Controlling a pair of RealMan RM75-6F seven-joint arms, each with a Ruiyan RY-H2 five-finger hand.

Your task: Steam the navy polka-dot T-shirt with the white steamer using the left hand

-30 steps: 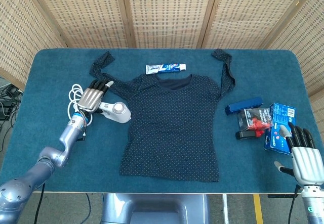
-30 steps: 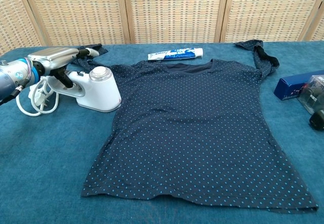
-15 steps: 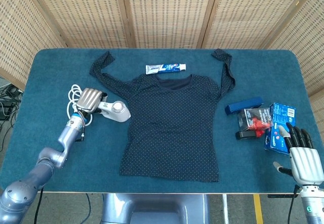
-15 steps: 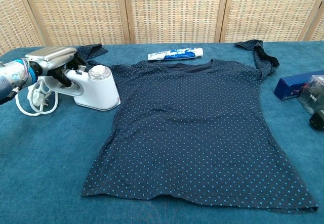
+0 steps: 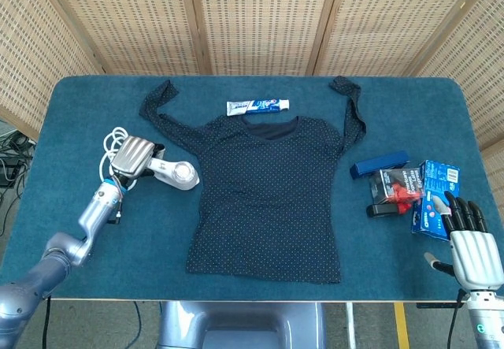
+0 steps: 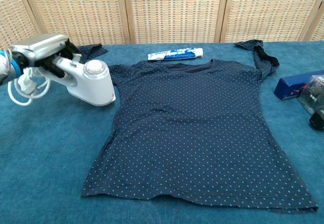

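Observation:
The navy polka-dot T-shirt [image 5: 272, 187] [image 6: 197, 128] lies flat in the middle of the blue table, sleeves spread toward the back. My left hand [image 5: 131, 157] [image 6: 43, 52] grips the handle of the white steamer [image 5: 173, 173] [image 6: 91, 81], which is tilted up off the table just left of the shirt's edge. Its white cord [image 5: 113, 142] [image 6: 20, 86] coils behind the hand. My right hand [image 5: 472, 245] hovers above the table's front right with its fingers spread and nothing in them.
A toothpaste tube [image 5: 257, 106] [image 6: 175, 54] lies behind the shirt collar. At the right sit a dark blue box [image 5: 379, 164], a black and red item [image 5: 394, 191] and a blue box [image 5: 437, 195]. A wicker screen [image 5: 260, 18] stands behind the table.
My left hand has closed on the steamer's handle and lifted it, tilting it up and shifting it slightly left. The right hand has not moved.

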